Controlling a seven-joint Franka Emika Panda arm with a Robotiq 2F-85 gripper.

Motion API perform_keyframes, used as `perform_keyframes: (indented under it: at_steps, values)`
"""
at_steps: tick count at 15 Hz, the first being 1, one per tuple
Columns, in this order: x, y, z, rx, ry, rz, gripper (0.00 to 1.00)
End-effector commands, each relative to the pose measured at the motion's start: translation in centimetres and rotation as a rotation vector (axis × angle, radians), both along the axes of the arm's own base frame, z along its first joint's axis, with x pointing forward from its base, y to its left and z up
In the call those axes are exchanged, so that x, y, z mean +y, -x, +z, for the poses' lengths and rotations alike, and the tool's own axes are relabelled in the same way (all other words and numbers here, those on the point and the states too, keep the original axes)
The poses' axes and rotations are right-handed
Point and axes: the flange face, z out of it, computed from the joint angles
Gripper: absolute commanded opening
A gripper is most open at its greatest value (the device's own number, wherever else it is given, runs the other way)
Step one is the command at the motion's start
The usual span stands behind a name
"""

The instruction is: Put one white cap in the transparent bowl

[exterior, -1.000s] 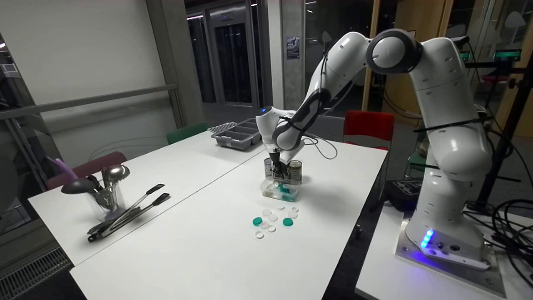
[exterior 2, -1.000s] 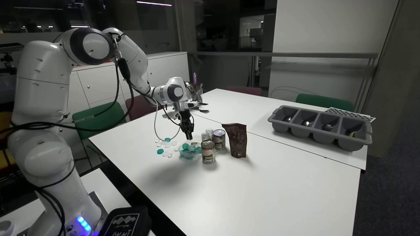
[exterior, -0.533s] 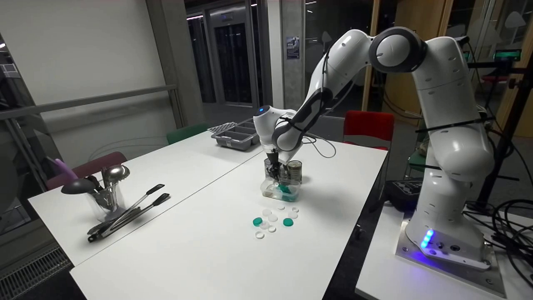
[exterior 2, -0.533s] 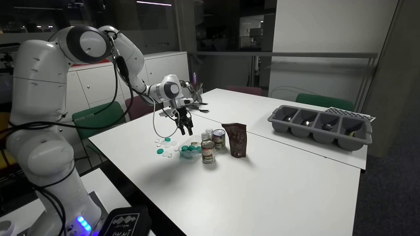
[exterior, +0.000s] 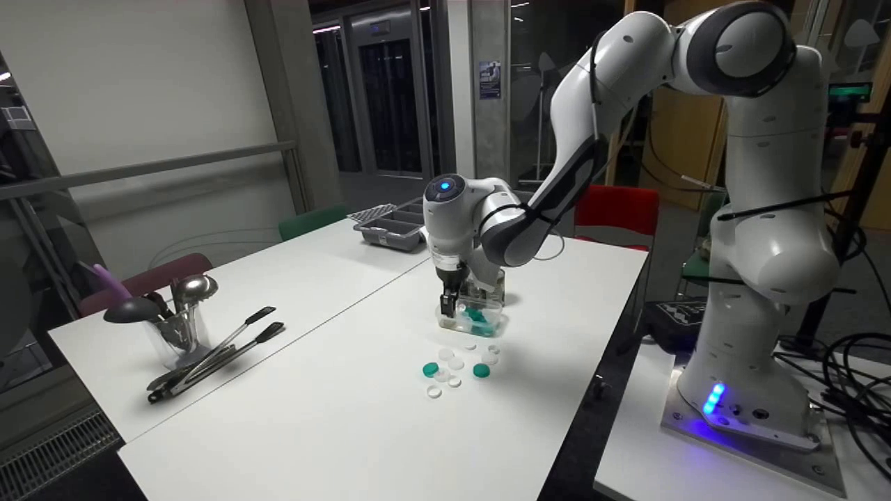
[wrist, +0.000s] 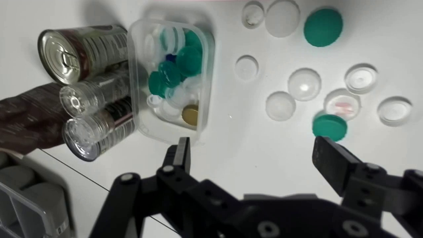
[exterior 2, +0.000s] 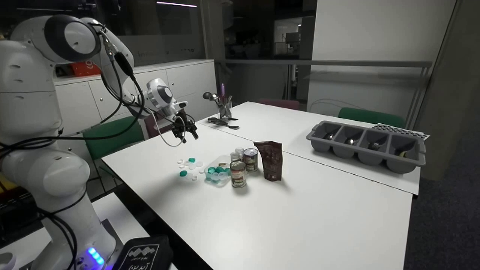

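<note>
The transparent bowl [wrist: 209, 76], a clear rectangular tub, sits on the table and holds green caps [wrist: 189, 61], a gold one and several pale caps [wrist: 172, 107]. Beside it in the wrist view, loose white caps [wrist: 304, 84] lie scattered on the tabletop, with a green cap [wrist: 329, 127] among them. My gripper [wrist: 251, 140] stands wide open, nothing between its fingers. In an exterior view the gripper [exterior 2: 189, 139] hangs above the table, off to one side of the bowl [exterior 2: 217, 183]. In another angle it [exterior: 448, 309] covers part of the bowl's end.
Tin cans [exterior 2: 238, 174] and clear-lidded jars [wrist: 79, 100] stand right against the bowl's side. Behind them is a brown pouch [exterior 2: 270, 161]. A grey compartment tray [exterior 2: 365, 140] sits farther off. Tongs [exterior: 216, 358] and a utensil holder [exterior: 177, 341] are at the far end.
My gripper has opened from nearly closed to wide. The arm has drawn away from over the bowl, rising and swinging to one side. The loose caps on the table have not moved.
</note>
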Motion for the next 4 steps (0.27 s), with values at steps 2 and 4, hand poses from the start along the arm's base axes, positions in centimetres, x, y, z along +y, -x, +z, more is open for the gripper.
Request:
perform_keyframes:
  at_steps: [2,4]
  values:
    - [0.59,0.74,0.57,-0.007,-0.004,0.017,1.0]
    - [0.35,0.76,0.6,-0.008,-0.003,0.014,1.0]
